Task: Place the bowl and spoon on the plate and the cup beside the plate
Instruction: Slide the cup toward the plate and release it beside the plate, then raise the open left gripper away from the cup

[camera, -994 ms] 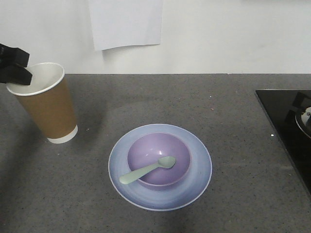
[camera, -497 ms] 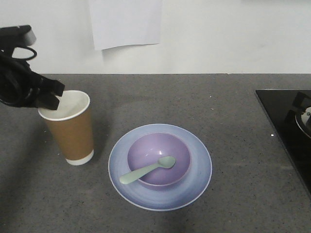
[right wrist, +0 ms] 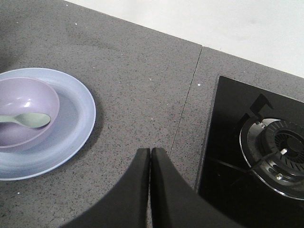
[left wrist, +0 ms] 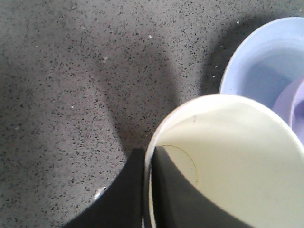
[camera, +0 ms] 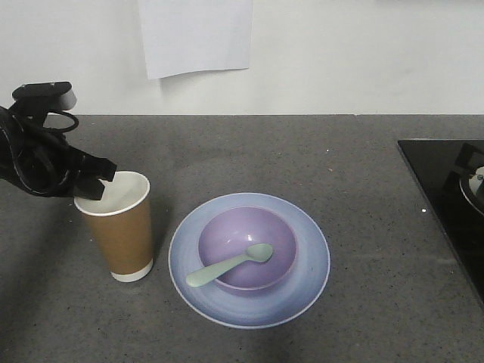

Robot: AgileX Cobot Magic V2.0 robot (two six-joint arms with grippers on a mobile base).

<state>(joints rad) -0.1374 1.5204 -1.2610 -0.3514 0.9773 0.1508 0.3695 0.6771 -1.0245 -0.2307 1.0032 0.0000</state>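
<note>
The brown paper cup (camera: 121, 227) stands upright on the counter just left of the pale blue plate (camera: 306, 246). My left gripper (camera: 94, 185) is shut on the cup's rim (left wrist: 148, 156), one finger inside the white wall and one outside. The lavender bowl (camera: 231, 231) sits in the middle of the plate, and the mint-green spoon (camera: 231, 265) lies in it with its handle over the front-left rim. In the right wrist view my right gripper (right wrist: 150, 151) is shut on nothing above bare counter, to the right of the plate (right wrist: 78, 109), bowl (right wrist: 23, 102) and spoon (right wrist: 28, 119).
A black glass cooktop (camera: 446, 197) with a burner (right wrist: 280, 152) takes up the counter's right side. A white wall with a sheet of paper (camera: 195, 34) stands behind the counter. A seam (right wrist: 187, 99) runs through the counter between plate and cooktop.
My left gripper has carried the cup from the far left rearward spot to the right and forward. The cup now stands close beside the plate. Bowl, spoon and plate have not moved.
</note>
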